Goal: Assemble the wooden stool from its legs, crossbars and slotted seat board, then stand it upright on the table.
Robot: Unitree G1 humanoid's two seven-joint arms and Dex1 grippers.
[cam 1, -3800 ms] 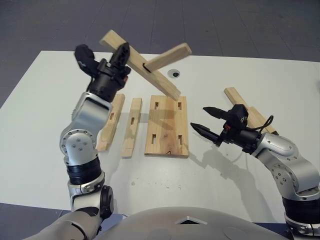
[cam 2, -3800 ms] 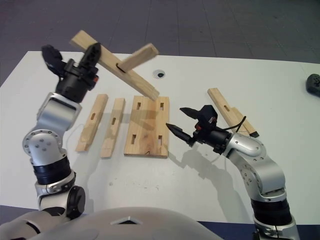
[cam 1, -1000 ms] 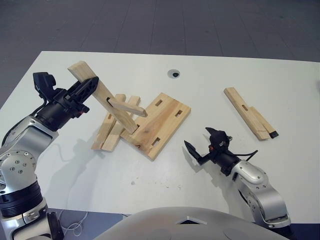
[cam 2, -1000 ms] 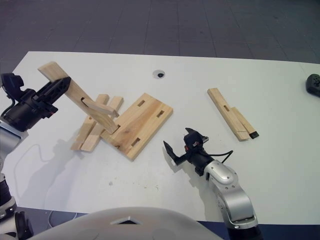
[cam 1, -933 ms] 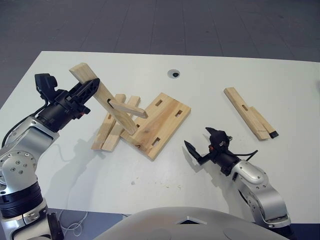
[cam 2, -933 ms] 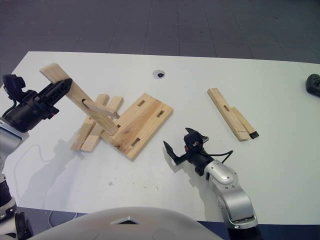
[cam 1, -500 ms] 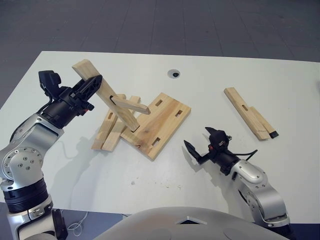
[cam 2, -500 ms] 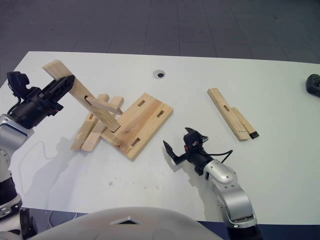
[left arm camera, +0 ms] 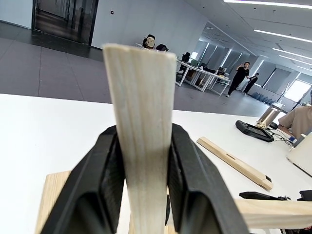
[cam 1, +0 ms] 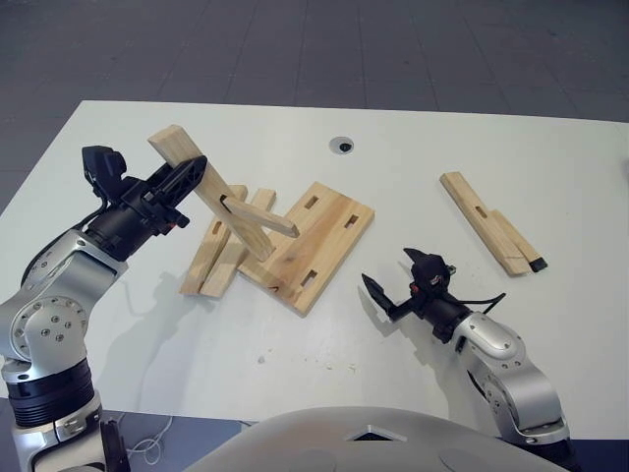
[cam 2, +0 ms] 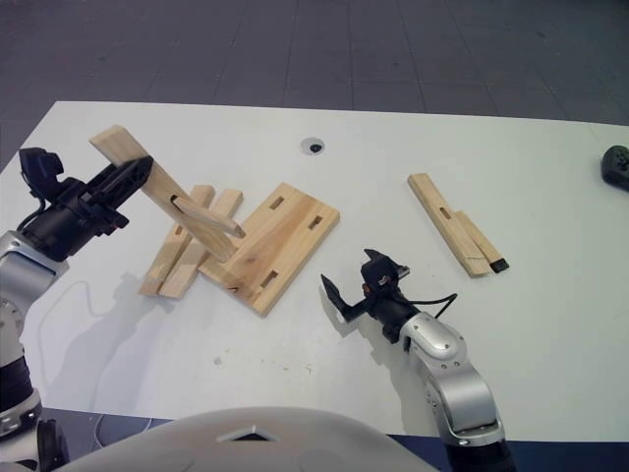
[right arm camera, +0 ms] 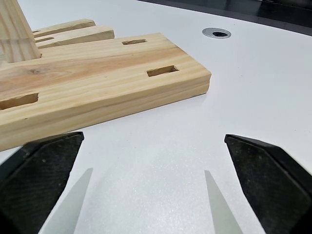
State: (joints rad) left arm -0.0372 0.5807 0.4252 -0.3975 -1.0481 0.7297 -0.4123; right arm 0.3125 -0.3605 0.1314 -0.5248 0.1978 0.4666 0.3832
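My left gripper [cam 1: 185,178] is shut on a wooden leg [cam 1: 209,197] that has a crossbar [cam 1: 263,220] stuck through its slot. The leg tilts, its lower end resting on the slotted seat board [cam 1: 307,243], which lies flat and turned at an angle. In the left wrist view the leg [left arm camera: 142,131] stands clamped between the black fingers [left arm camera: 100,180]. Two more slotted legs [cam 1: 221,254] lie side by side left of the board. My right gripper [cam 1: 400,281] stands open just above the table, right of the board [right arm camera: 92,83].
Another leg with a short crossbar against it [cam 1: 488,234] lies at the right of the white table [cam 1: 550,177]. A small round grommet hole [cam 1: 343,146] sits at the back centre. A dark device [cam 2: 616,163] rests at the far right edge.
My left gripper has lowered and shifted the leg-and-crossbar piece to the left, its foot now on the board. The right arm has moved down and its gripper has opened wider.
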